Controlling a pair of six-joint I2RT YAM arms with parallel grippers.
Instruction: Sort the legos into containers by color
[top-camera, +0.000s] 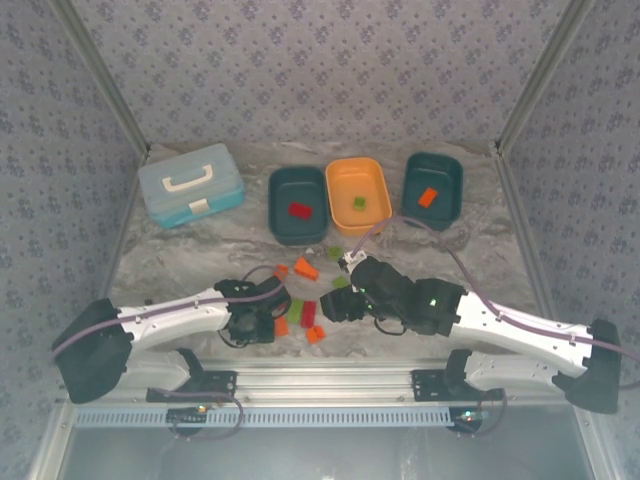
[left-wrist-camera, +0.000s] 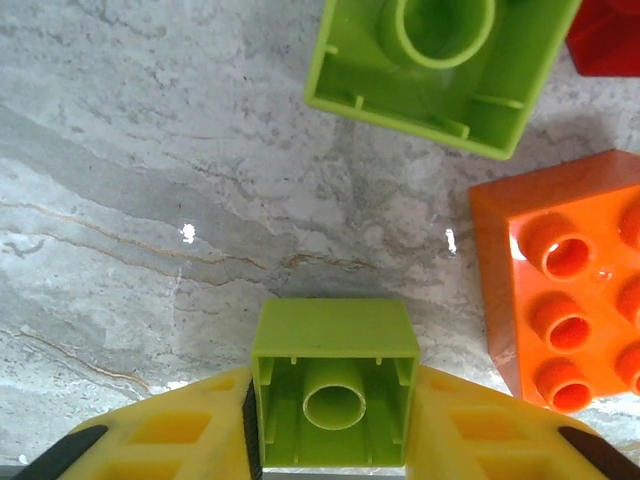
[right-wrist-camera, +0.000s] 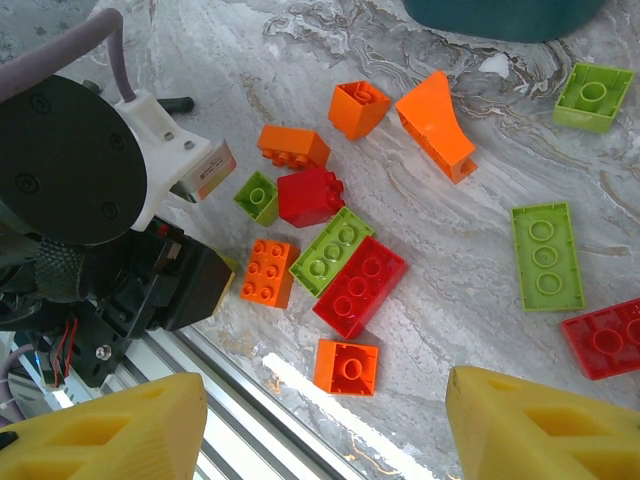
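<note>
- Three tubs stand along the far side, each with one piece in it. The left teal tub (top-camera: 290, 185) holds a red brick (top-camera: 300, 210), the orange tub (top-camera: 345, 185) a green brick (top-camera: 358, 203), and the right teal tub (top-camera: 445, 175) an orange brick (top-camera: 428, 197).
- The left gripper (left-wrist-camera: 335, 425) is clenched on a small green brick (left-wrist-camera: 335, 345). It lies upside down on the table (left-wrist-camera: 150, 200), hollow underside toward the camera, with a finger against each flank.
- The right gripper (right-wrist-camera: 325, 400) hangs released above the loose bricks (right-wrist-camera: 335, 250), with nothing between its fingers.
- Risk: the hold sits on thin hollow walls, so the brick could twist or pop free on the lift.
- Risk: a big orange brick (left-wrist-camera: 565, 290) lies just beside it, and a sideways pull could drag it along.
- Risk: the arms are close together, so a wide swing toward the tubs could make them clash.
- Risk: green seems to belong in the orange tub, and matching by tub colour would misfile it.
</note>
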